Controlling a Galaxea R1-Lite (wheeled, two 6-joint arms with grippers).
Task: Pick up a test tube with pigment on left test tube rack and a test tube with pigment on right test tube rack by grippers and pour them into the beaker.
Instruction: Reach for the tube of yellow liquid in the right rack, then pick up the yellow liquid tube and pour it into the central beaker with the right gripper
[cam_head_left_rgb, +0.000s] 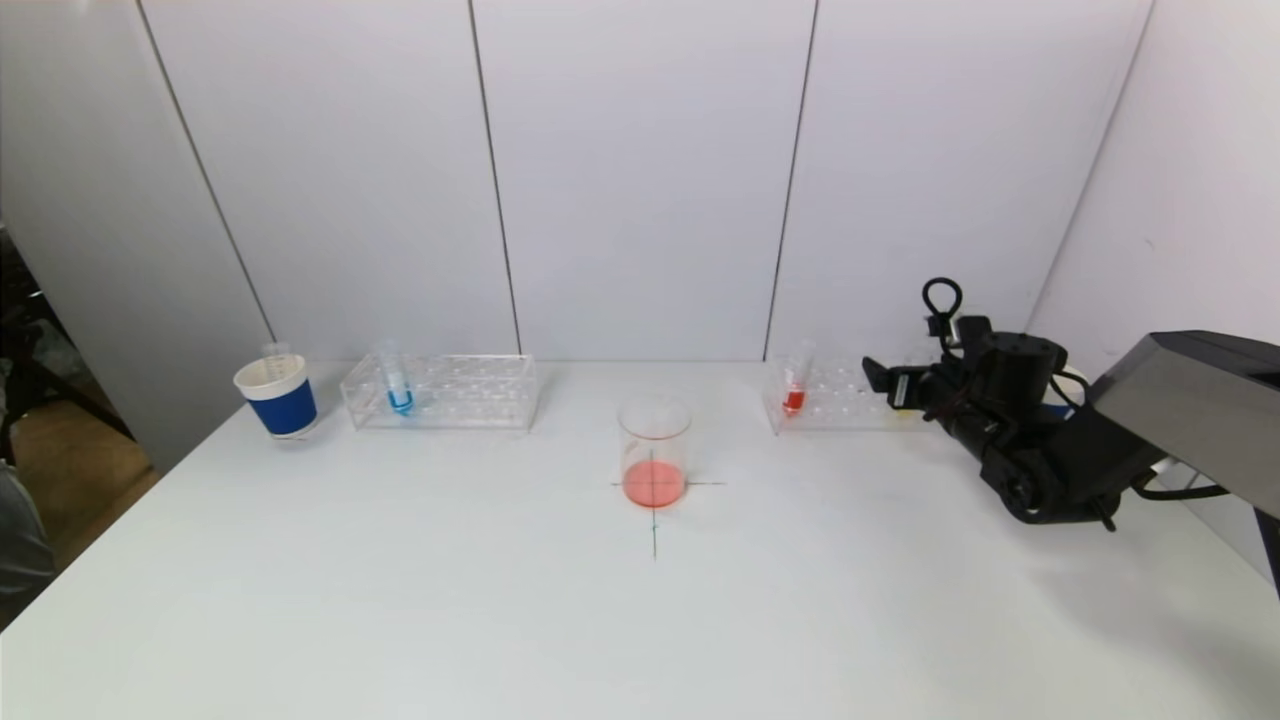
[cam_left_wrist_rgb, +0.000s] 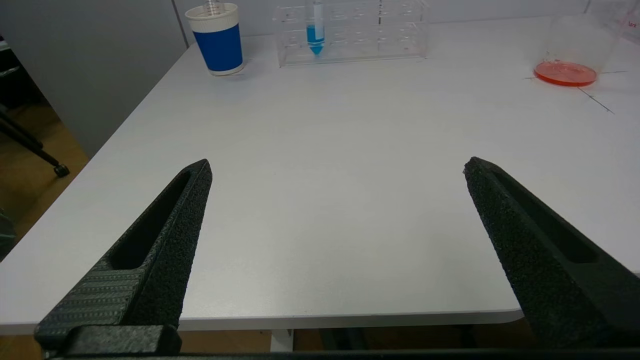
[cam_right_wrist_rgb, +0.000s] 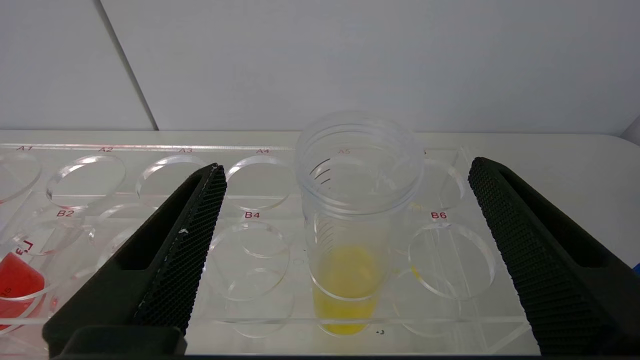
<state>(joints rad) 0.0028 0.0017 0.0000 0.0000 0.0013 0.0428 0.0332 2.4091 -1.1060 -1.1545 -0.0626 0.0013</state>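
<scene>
On the white table (cam_head_left_rgb: 400, 600) stand two clear test tube racks, one beaker and two paper cups. The left rack (cam_head_left_rgb: 440, 392) sits toward the back on the robot's left and carries one tube with blue pigment (cam_head_left_rgb: 398, 390), upright near the rack's left end. Just beside that rack, farther left, stands the blue-and-white paper cup (cam_head_left_rgb: 277, 396) with one clear tube or measuring stick poking out of it. The beaker (cam_head_left_rgb: 655, 452) stands at the middle of the table on a drawn cross mark, with a shallow layer of red-orange liquid in its bottom.

The right rack (cam_head_left_rgb: 830, 398) is at the back right. It holds two tubes with pigment: one with red pigment (cam_head_left_rgb: 795, 385) near its left end, and one with yellow pigment (cam_right_wrist_rgb: 357, 220) toward its right end, in the front row between the holes marked B4 and B6. The yellow tube is uncapped and upright, and the liquid fills only its lower part.

The right pincer (cam_right_wrist_rgb: 345, 240) hovers at the right rack with its jaws spread wide, one on each side of the yellow tube and not touching it. The left pincer (cam_left_wrist_rgb: 337, 200) hangs low over the near edge of the table, well apart from the left rack, jaws likewise released and holding nothing.
</scene>
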